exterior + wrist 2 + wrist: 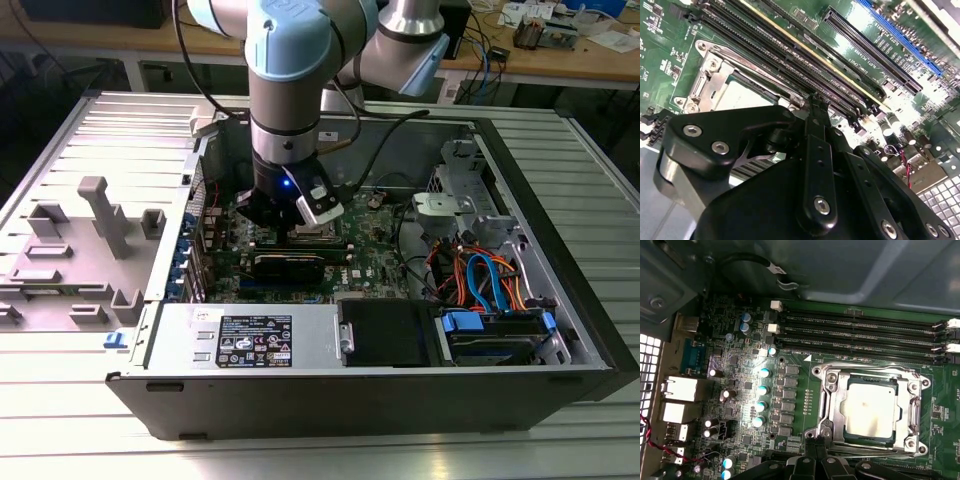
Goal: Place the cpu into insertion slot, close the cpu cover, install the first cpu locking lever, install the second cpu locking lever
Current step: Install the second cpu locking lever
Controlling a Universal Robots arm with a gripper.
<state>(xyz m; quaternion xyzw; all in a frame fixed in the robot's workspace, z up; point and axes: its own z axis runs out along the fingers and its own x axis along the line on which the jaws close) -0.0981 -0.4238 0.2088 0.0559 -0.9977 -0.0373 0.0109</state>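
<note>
The cpu (871, 410), a silvery square chip, lies in the insertion slot (818, 372) on the green motherboard. The cpu cover (832, 405), a silvery frame, lies flat around it. One thin metal lever (865, 369) runs along the side by the memory slots, and another (875, 448) runs along the opposite side. In both wrist views my black gripper (816, 441) is at a corner of the slot with its fingers together. The gripper (816, 102) tip meets the end of a lever (755, 67) beside the cpu (742, 97). In the exterior view the gripper (293, 228) is low over the board.
Long black memory slots (860, 335) run beside the socket, with capacitors (762, 390) on its other side. The open computer case (560, 300) walls the board in, with the power supply (250, 340) at the front and cable bundles (480, 275) at the exterior view's right. A grey fixture plate (90, 230) lies at the left.
</note>
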